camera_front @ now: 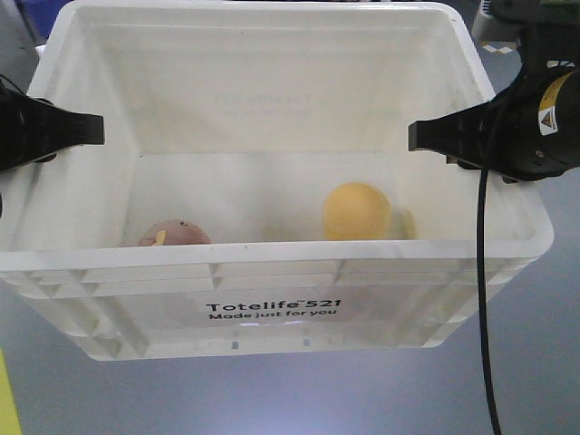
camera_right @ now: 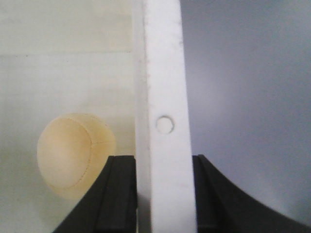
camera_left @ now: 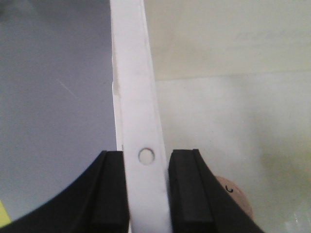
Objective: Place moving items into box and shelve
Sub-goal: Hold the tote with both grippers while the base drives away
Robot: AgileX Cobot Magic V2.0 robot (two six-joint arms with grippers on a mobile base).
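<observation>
While the left gripper (camera_left: 146, 194) clamps the left rim of the box (camera_left: 135, 97), the right gripper (camera_right: 165, 194) is squeezed tight on the right rim. Matching holds! Inside, the pinkish-brown item (camera_front: 174, 236) sits at the front-left corner and the yellow-orange item (camera_front: 357, 211) by the front wall, right of centre. The risk: those thin-rim grips could slip, or an uneven lift could tilt the box and send both loose items rolling.

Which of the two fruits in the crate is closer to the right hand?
The smooth yellow-orange one, beside the crate wall the right hand grips; the pinkish-brown one lies front-left.
</observation>
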